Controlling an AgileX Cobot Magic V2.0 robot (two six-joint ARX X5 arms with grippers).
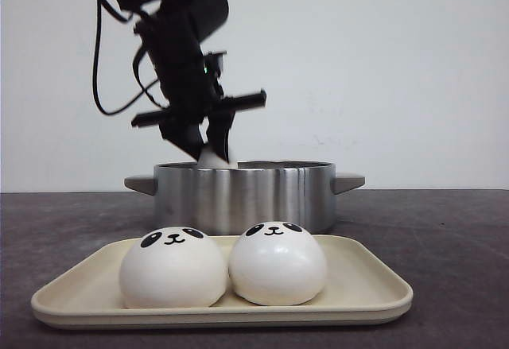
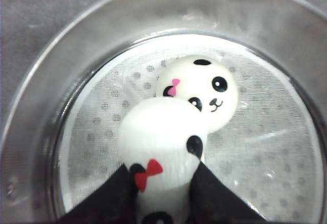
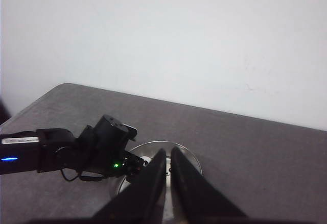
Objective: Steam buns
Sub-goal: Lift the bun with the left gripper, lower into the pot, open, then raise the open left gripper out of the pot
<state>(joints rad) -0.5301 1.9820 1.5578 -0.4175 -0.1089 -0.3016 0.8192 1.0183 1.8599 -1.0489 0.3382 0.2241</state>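
Table (image 1: 445,238) dark grey. Steel pot (image 1: 242,194) directly under left gripper (image 1: 208,146), perforated steamer plate (image 2: 265,147) inside. Cream tray (image 1: 374,285) in front of pot, two panda buns (image 1: 173,268) side by side on it, well below and clear of the gripper. Left gripper clamped on a red-bow bun (image 2: 161,152) over the pot; pink-bow bun (image 2: 202,91) sits on the plate just beyond it. Right gripper (image 3: 167,165) raised high, fingers nearly together, nothing between them.
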